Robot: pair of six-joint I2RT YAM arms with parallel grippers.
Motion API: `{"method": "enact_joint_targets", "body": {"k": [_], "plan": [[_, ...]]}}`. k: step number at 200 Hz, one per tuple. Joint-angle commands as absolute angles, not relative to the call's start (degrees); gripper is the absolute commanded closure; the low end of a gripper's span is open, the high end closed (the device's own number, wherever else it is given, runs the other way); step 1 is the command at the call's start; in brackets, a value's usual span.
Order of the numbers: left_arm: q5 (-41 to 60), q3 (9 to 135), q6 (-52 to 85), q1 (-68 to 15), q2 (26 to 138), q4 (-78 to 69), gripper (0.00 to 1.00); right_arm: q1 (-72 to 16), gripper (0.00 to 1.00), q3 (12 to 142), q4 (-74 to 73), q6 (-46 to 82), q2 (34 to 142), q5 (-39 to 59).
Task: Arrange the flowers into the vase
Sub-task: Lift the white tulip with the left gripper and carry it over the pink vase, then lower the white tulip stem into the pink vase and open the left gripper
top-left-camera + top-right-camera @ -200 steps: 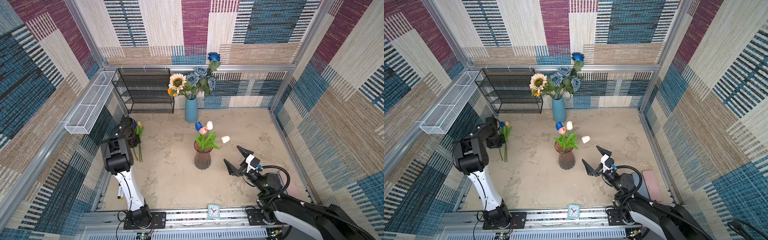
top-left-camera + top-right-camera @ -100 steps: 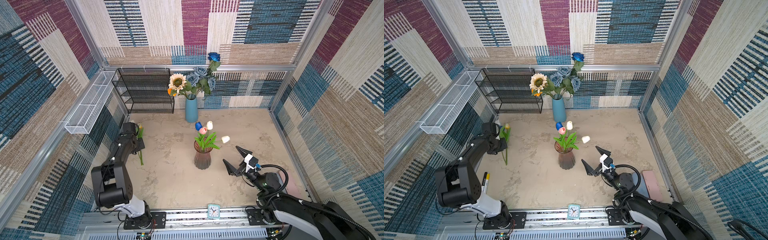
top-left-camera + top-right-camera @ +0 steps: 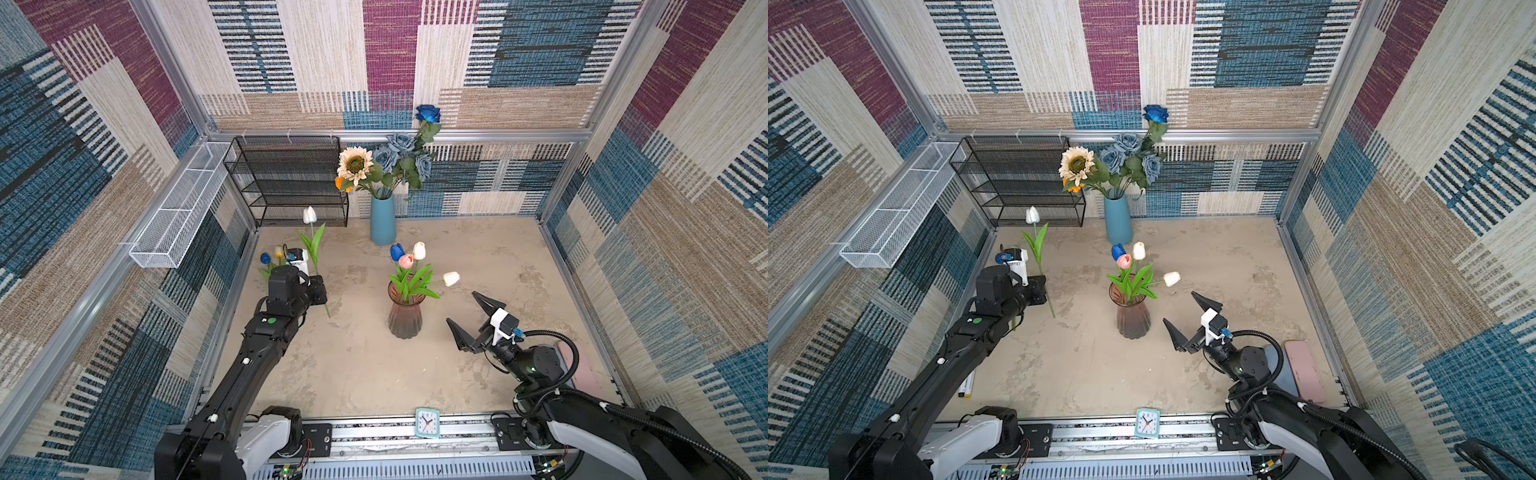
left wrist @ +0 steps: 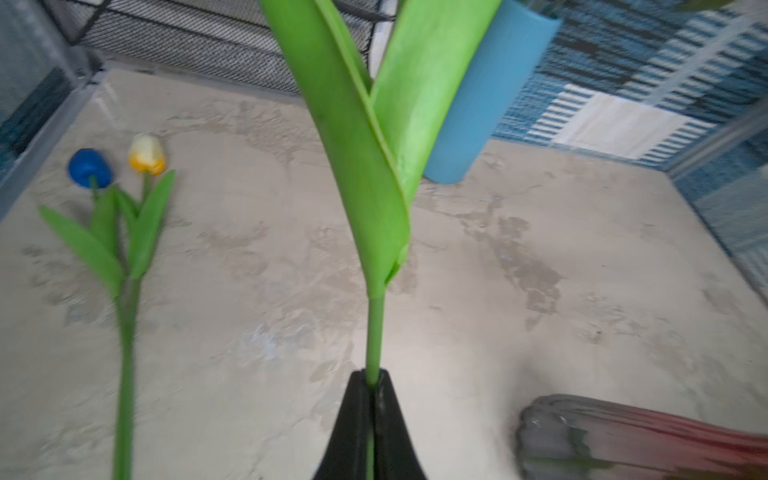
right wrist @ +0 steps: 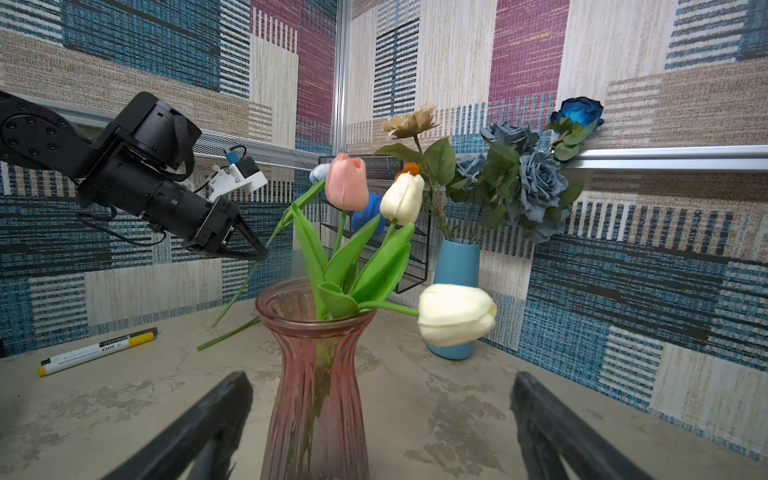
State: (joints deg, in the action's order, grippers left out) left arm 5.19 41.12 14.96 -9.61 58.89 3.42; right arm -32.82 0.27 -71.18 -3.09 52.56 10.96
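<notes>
Left wrist view: my left hand [image 4: 372, 380] pinches the stem of a white tulip [image 4: 375, 332]; its bloom is cropped out. Both top views show that bloom [image 3: 309, 215], well left of the pink vase [image 3: 405, 320]. Right wrist view: my right hand [image 5: 382, 380] gapes wide before the vase, empty; four tulips [image 5: 347, 183] stand inside.

The left arm [image 3: 251, 357] reaches forward from its base. The left gripper [image 3: 319, 291] has its fingers [image 4: 353, 419] pinched together on the stem of a white tulip [image 3: 315, 249]. The right arm [image 3: 536, 365] is folded low near its base. The right gripper [image 3: 461, 307] has its fingers spread wide, holding nothing.
</notes>
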Motion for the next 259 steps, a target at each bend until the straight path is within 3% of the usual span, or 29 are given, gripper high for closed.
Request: {"method": "enact_joint_targets", "body": {"k": [1,40,129,179,259], "plan": [[15.9,37.6,12.4,-12.4,56.2,-15.4,1.0,-32.9,0.0,0.1,-73.0,-2.9,52.5,11.7],[22.6,31.3,9.4,-18.5,51.6,-33.3,1.0,-32.9,0.0,0.1,-72.8,-2.8,51.8,12.7],[24.5,40.6,3.7,-32.9,54.9,-33.8,1.0,-32.9,0.0,-0.4,-73.4,-2.9,51.4,12.1],[24.8,41.7,4.7,-34.5,64.5,-45.8,1.0,-32.9,0.0,-0.3,-73.5,-3.0,51.6,12.3],[21.0,37.0,4.2,-35.8,68.5,-46.5,1.0,-32.9,0.0,-0.4,-73.1,-3.3,51.2,11.9]]}}
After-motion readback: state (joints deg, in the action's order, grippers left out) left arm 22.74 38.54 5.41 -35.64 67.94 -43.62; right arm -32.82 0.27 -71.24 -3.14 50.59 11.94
